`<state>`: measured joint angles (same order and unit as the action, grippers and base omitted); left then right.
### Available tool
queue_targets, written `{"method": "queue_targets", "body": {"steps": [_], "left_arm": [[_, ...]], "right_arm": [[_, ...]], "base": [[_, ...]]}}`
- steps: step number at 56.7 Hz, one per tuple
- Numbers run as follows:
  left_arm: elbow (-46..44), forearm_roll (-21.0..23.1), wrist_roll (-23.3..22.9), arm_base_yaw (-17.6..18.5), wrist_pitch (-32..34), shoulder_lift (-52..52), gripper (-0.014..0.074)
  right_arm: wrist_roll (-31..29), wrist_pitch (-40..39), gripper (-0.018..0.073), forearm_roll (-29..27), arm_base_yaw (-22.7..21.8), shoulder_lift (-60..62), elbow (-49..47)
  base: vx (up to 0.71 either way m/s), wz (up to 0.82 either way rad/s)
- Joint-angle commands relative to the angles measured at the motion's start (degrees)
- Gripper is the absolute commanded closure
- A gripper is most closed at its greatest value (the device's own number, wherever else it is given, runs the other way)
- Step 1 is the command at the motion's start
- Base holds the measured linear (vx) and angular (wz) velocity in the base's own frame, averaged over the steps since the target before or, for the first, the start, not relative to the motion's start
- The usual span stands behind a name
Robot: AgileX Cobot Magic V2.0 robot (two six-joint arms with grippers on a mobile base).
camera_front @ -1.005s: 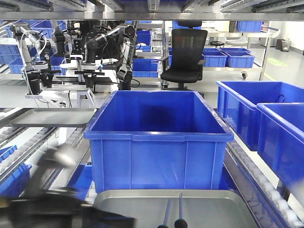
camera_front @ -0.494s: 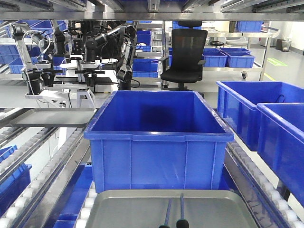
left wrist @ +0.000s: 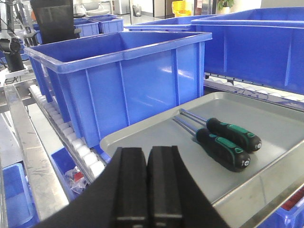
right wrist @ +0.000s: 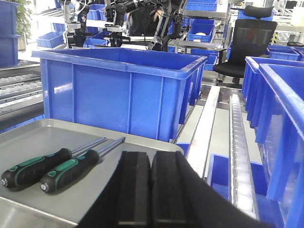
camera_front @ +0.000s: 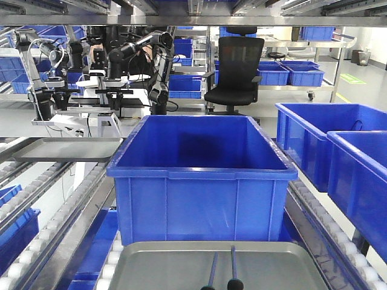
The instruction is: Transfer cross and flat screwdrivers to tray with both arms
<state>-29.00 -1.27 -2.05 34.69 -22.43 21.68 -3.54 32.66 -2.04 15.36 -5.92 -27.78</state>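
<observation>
Two screwdrivers (left wrist: 223,142) lie side by side, nearly touching, on the grey metal tray (left wrist: 142,137) in front of me, handles toward me and shafts pointing at the big blue bin (camera_front: 202,175) just beyond the tray's far edge. I judge them light and rigid, with thin smooth shafts that could slip or roll. The black handles with green grip inlays are the better place to take hold. Both tools already sit in the tray, so the transfer looks complete. My left gripper (left wrist: 148,190) hovers off the tray's left corner, pads pressed together and holding nothing. My right gripper (right wrist: 151,190) hovers off the tray's right corner, likewise closed and empty.
</observation>
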Motion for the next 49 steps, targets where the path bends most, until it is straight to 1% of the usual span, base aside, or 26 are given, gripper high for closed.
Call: {"method": "queue_targets", "body": {"steps": [1, 10, 12, 14, 17, 20, 25, 28, 31, 32, 33, 35, 38, 49], "left_arm": [[-1.5, -0.1, -0.2, 0.2, 5.2, 0.3, 0.0594], [-0.5, -0.2, -0.1, 0.2, 5.8, 0.1, 0.0594], [0.6, -1.2, 0.2, -0.3, 6.1, -0.9, 0.0594], [3.0, -2.5, 2.5, -2.3, 7.0, -2.5, 0.0594], [7.1, -2.5, 3.4, -6.3, 8.8, -5.0, 0.0594], [11.6, -2.3, 3.1, -10.4, 11.9, -8.5, 0.0594], [20.9, -2.3, 2.4, -17.1, 19.5, -14.6, 0.0594], [25.5, -2.3, 2.1, -19.7, 23.1, -18.6, 0.0594], [29.4, -2.2, 0.8, -21.8, 26.0, -21.6, 0.0594], [29.7, -2.2, 0.3, -22.4, 24.9, -22.6, 0.0594], [29.3, -2.2, 0.3, -22.8, 22.4, -23.4, 0.0594], [29.0, -2.4, 0.3, -23.4, 20.9, -23.3, 0.0594], [29.1, -2.5, 0.3, -24.0, 20.7, -23.0, 0.0594], [29.1, -2.4, 0.2, -24.0, 19.9, -23.1, 0.0594]], "right_arm": [[-0.2, -4.6, 0.0567, 0.0, -0.1, -1.1, -1.4], [-0.2, -4.6, 0.0567, 0.0, -0.1, -1.1, -1.4], [-0.2, -4.6, 0.0567, 0.0, -0.1, -1.1, -1.4], [-0.2, -4.6, 0.0567, 0.0, -0.1, -1.1, -1.4], [-0.2, -4.6, 0.0567, 0.0, -0.1, -1.1, -1.4], [-0.2, -4.5, 0.0567, 0.0, -0.1, -1.1, -1.4], [-0.2, -4.5, 0.0567, 0.0, -0.1, -1.1, -1.4], [-0.2, -4.5, 0.0567, 0.0, -0.1, -1.1, -1.4], [-0.2, -4.5, 0.0567, 0.0, -0.1, -1.1, -1.4], [-0.2, -4.5, 0.0567, 0.0, -0.1, -1.1, -1.4], [-0.2, -4.5, 0.0567, 0.0, -0.1, -1.1, -1.4], [-0.2, -4.5, 0.0567, 0.0, -0.1, -1.1, -1.4], [-0.2, -4.5, 0.0567, 0.0, -0.1, -1.1, -1.4], [-0.2, -4.5, 0.0567, 0.0, -0.1, -1.1, -1.4]], "base": [[0.00, 0.00], [0.00, 0.00], [0.00, 0.00], [0.00, 0.00], [0.00, 0.01], [0.00, 0.00], [0.00, 0.00], [0.00, 0.00], [0.00, 0.00], [0.00, 0.00], [0.00, 0.00], [0.00, 0.00], [0.00, 0.00], [0.00, 0.00]]}}
